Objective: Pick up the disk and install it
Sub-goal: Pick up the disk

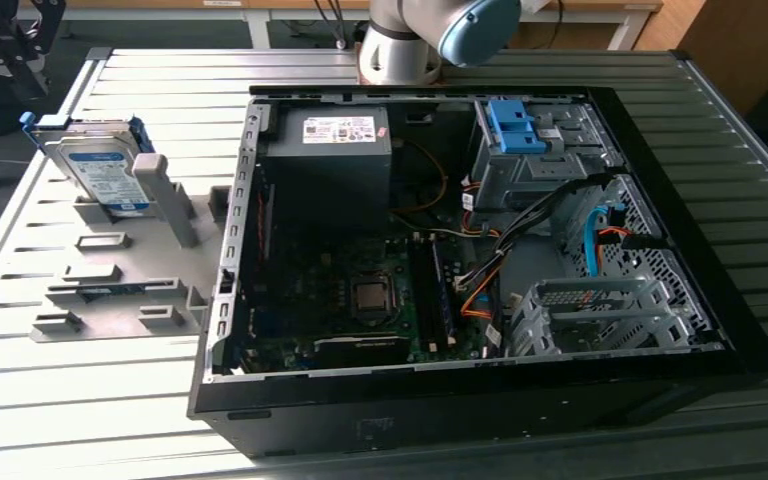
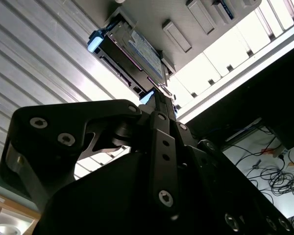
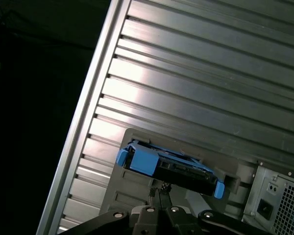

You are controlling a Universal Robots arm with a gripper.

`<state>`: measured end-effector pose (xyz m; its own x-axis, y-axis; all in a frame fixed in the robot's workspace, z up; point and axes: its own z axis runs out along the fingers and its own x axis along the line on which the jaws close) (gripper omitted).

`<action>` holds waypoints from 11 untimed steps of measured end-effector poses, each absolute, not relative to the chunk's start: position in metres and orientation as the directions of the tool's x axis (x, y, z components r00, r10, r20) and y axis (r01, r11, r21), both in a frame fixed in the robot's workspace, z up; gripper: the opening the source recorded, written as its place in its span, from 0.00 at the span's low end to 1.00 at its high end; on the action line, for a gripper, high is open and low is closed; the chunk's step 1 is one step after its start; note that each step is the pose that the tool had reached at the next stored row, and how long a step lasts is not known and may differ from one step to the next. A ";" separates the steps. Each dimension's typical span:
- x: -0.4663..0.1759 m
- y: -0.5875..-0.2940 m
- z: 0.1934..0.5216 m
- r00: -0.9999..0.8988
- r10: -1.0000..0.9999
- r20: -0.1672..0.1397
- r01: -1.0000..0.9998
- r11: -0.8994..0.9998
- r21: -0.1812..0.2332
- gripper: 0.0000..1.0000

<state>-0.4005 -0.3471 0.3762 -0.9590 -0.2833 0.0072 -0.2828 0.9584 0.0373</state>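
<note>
The disk, a silver drive with a white-and-blue label in a blue plastic frame, stands on edge in a grey slotted stand at the exterior view's left. Both wrist views show the disk edge-on, just beyond my gripper's fingertips. My gripper points at the disk's edge with its two fingers together and nothing between them. It stays a short gap away from the disk.
An open black computer case lies on the slatted metal table at the exterior view's right of the stand. Inside are a grey power supply, a drive bay with a blue clip, cables and a metal cage. The table's edge runs close by the stand.
</note>
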 end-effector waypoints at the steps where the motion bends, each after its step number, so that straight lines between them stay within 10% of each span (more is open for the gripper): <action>1: -0.400 -0.347 0.376 -0.959 -0.284 0.007 -0.284 0.958 0.037 0.11; 11: -0.400 -0.347 0.376 -0.955 -0.295 0.007 -0.294 0.955 0.037 0.11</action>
